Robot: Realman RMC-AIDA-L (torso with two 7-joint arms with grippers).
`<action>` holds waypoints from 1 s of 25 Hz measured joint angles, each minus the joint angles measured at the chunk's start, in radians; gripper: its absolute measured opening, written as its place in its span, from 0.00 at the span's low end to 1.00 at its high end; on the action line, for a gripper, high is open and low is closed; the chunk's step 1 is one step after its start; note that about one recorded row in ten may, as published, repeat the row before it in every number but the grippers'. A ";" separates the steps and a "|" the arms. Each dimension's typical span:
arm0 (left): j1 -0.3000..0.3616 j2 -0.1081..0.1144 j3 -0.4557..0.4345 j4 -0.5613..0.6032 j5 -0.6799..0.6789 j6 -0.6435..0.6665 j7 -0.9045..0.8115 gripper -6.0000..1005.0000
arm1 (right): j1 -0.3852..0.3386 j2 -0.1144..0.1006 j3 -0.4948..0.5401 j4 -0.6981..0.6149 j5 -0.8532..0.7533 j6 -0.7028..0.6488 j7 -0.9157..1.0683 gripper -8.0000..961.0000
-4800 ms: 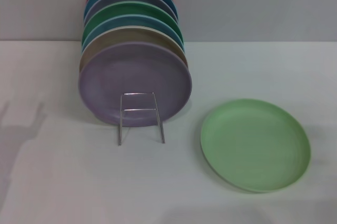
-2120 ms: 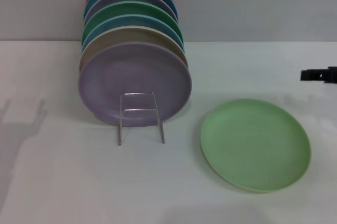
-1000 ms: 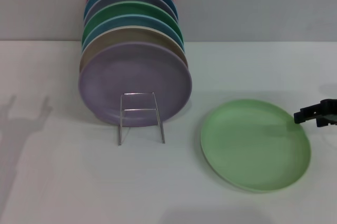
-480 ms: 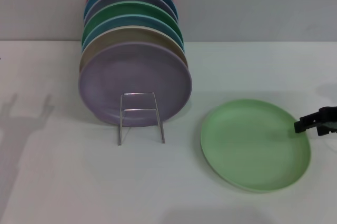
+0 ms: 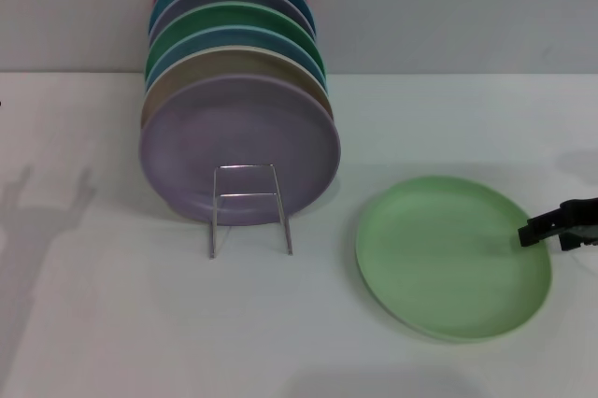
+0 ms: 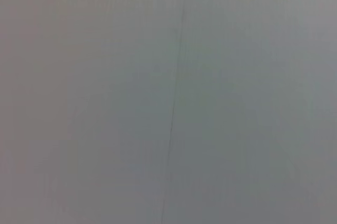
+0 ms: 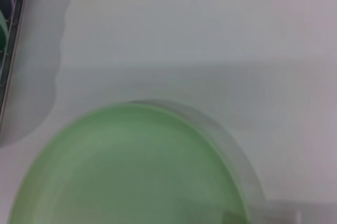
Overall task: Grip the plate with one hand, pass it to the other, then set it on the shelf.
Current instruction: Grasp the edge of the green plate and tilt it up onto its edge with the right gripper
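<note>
The round, pastel-green matte plate with a shallow raised rim (image 5: 452, 257) lies flat on the white tabletop (image 5: 112, 323), on the robot's right half of the work area, just to the right of and nearer the robot than the thin silver wire plate rack (image 5: 249, 206). That rack holds a leaning row of upright plates, the front one a lilac plate (image 5: 239, 148), with tan, blue, darker green and red ones behind it.

The right gripper (image 5: 563, 226), a black jointed claw, enters from the right edge of the head view, and its tip reaches the plate's right rim. The claw is partly open and does not yet have hold of the rim. The right wrist view looks across the plate (image 7: 131, 166) from its edge, with the plate close under the camera and the rack's plates (image 7: 8, 34) at the far side.

The plate lies to the left of the right gripper, toward the rack, so the grip seems to call for closing on the near right rim. Being round, the plate offers no long axis to align with. The right arm is plainly the nearer one. The left gripper is out of sight; its wrist camera shows only a blank grey surface (image 6: 168, 98).
</note>
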 joint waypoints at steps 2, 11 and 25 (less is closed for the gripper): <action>0.001 0.000 0.000 0.000 0.000 0.000 -0.002 0.84 | 0.005 0.000 -0.003 0.010 -0.001 -0.006 -0.001 0.69; 0.004 0.000 0.000 -0.001 0.000 0.000 -0.006 0.83 | 0.026 0.000 -0.007 0.055 -0.011 -0.031 -0.007 0.68; 0.008 0.000 0.000 -0.001 0.000 0.006 -0.007 0.83 | 0.037 0.014 -0.001 0.052 -0.057 -0.034 -0.007 0.34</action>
